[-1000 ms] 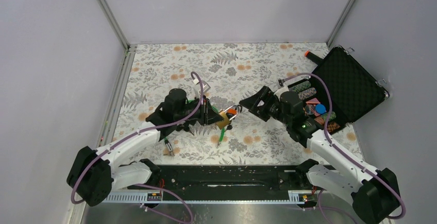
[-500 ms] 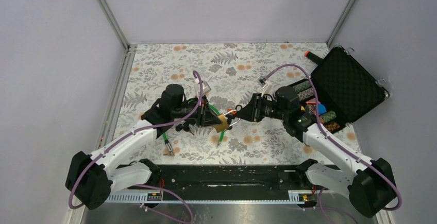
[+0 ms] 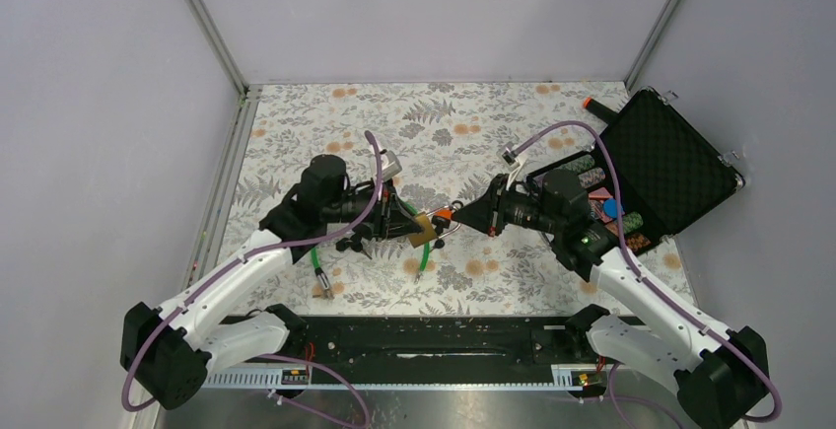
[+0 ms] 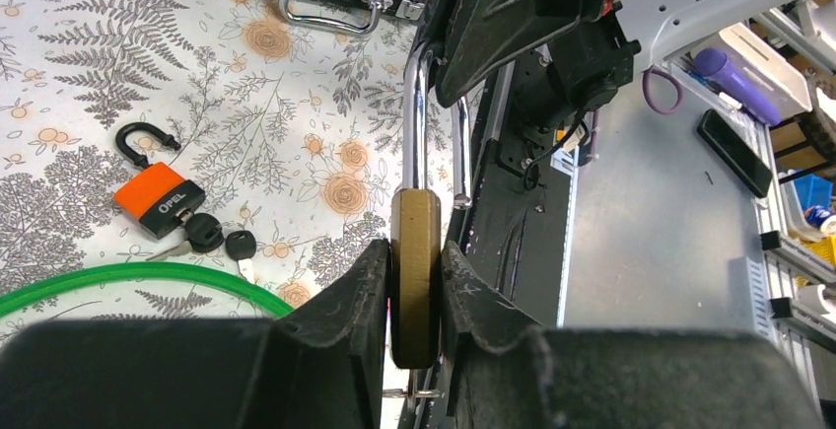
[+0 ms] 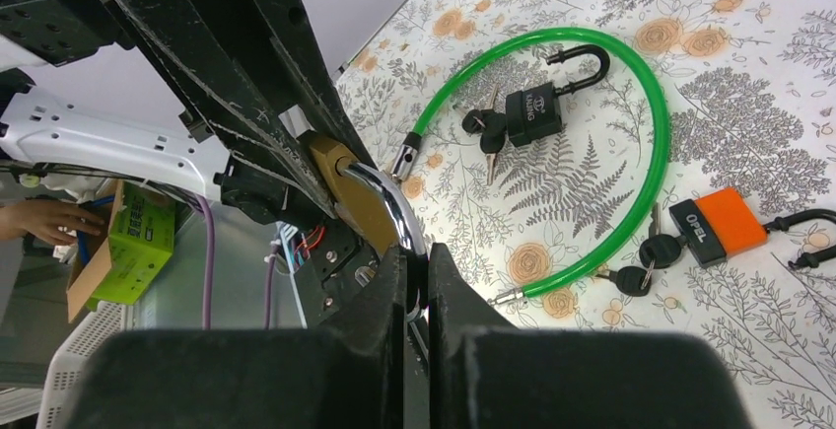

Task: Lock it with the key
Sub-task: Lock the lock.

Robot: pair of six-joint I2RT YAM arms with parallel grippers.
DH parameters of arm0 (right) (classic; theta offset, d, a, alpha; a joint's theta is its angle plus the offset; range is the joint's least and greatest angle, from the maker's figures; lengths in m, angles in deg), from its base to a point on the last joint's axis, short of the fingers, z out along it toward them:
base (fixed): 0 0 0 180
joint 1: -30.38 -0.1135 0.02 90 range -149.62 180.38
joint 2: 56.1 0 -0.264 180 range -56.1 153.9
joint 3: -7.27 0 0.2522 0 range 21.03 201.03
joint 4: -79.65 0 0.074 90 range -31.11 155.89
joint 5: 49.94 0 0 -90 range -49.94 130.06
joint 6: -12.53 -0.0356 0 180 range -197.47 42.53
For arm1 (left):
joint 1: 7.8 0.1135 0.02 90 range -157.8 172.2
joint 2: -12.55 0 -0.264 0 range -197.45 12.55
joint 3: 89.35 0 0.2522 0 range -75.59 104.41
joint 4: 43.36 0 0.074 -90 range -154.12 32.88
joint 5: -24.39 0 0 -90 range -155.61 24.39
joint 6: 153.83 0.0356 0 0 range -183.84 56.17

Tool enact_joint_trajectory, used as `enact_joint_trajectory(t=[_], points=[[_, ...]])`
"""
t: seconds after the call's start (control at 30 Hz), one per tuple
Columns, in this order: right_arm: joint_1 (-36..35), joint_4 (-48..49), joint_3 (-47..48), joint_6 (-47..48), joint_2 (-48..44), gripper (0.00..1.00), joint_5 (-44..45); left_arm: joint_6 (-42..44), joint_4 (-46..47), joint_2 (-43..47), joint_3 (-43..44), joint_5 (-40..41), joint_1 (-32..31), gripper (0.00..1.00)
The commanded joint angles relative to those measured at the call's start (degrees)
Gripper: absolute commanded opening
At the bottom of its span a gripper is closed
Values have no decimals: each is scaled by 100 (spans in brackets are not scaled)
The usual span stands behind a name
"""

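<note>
My left gripper (image 4: 415, 253) is shut on the body of a brass padlock (image 4: 415, 281), holding it edge-on above the table. The padlock's chrome shackle (image 4: 418, 104) points away from the left wrist toward my right gripper (image 5: 415, 263), which is shut on the shackle (image 5: 392, 207) just past the brass body (image 5: 347, 190). From above, the padlock (image 3: 426, 229) hangs between the left gripper (image 3: 408, 224) and the right gripper (image 3: 456, 217). A thin metal ring shows under the brass body; whether a key is in it I cannot tell.
An orange padlock (image 5: 718, 224) with black-headed keys (image 5: 641, 263) and a black padlock (image 5: 532, 113) with keys lie on the floral cloth. A green cable (image 5: 646, 143) loops round the black padlock. An open black case (image 3: 670, 163) with chips stands at the right.
My right gripper has moved left to the brass padlock and gone from open to shut on its shackle. The left gripper has kept hold of the body, shifting slightly.
</note>
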Motion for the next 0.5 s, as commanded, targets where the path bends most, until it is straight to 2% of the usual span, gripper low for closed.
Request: enact_joint_trajectory(t=[0.0,0.1,0.17,0.27,0.47], points=[[114,386,235,-330,-6,0,275,-525,696,215,169,-168,21,20],[114,1092,158,-1046,-150,0,302,-1616,2343,134,-275,-139,15,62],[114,1393,182,-1422,-235,0,405,-2249,3420,51,-596,-17,11,75],[115,1420,449,-1634,-375,0,458,-2736,4384,-67,-806,306,3,84],[120,1040,1025,-1900,-602,0,753,-2663,4654,-41,-741,1015,-45,90]])
